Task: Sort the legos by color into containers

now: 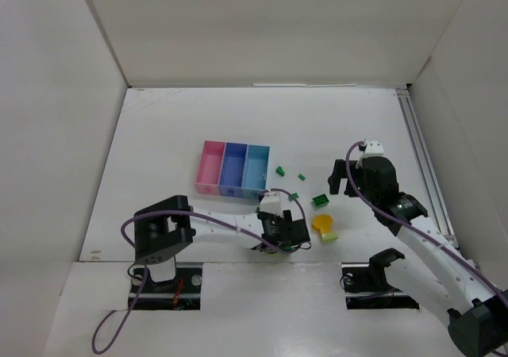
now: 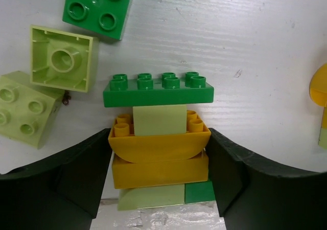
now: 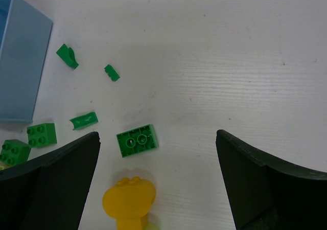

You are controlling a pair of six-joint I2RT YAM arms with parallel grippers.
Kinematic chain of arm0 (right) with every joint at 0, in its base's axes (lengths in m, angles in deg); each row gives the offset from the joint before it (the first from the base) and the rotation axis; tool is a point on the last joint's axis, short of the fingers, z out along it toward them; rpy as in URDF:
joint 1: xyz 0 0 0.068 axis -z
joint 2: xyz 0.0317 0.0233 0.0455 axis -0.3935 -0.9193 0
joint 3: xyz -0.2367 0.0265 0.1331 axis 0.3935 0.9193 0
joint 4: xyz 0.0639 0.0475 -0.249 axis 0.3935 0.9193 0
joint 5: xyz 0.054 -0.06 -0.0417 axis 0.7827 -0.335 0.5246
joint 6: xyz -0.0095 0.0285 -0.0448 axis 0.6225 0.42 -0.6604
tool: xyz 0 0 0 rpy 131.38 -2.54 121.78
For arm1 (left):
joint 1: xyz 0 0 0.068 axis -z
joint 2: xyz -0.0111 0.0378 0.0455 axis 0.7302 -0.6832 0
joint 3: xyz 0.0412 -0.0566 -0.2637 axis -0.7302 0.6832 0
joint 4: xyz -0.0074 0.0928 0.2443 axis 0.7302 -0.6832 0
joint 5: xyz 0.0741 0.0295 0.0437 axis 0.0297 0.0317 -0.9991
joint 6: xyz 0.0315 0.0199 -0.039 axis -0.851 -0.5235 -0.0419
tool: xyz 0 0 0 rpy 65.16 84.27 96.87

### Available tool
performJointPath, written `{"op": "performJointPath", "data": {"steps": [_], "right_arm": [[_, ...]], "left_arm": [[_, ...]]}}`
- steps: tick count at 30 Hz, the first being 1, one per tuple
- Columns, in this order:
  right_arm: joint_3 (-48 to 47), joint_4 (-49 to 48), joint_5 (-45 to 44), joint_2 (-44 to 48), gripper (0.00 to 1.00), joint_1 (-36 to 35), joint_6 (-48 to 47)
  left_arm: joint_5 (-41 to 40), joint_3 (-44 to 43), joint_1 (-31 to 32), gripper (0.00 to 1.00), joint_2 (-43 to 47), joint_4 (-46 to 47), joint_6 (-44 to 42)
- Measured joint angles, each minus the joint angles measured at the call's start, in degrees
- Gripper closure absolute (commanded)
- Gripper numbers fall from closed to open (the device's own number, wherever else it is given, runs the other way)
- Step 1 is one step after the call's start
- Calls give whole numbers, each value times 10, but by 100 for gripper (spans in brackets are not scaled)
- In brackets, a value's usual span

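Pinching a lego stack [image 2: 159,148], left jaws touch its sides

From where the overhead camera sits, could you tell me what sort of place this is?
Probably a robotics lab test cell: a white table boxed in by white panels, a left arm and right arm bolted at its near edge, and toy bricks beside three coloured bins.
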Motion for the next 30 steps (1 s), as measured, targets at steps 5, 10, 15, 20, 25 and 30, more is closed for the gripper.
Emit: {"op": "performJointPath", "data": {"steps": [5, 10, 15, 20, 25, 30], "right_arm": [[2, 0, -1, 0, 0, 0, 0], [5, 1, -1, 1, 0, 0, 0], [5, 2, 4, 14, 0, 0, -5], [5, 0, 37, 52, 0, 2, -20], [13, -58, 141, 150, 0, 3, -56], [59, -168, 287, 236, 0, 3, -66]], "left_arm": [[6, 10, 4, 52, 8, 19, 2], [6, 11, 4, 57, 10, 26, 5], [-15, -3, 5, 56, 11, -3, 22], [-92, -35, 3, 56, 64, -59, 42], [-199, -44, 3, 54, 203, -69, 38], [-278, -24, 2, 54, 332, -13, -16]]}}
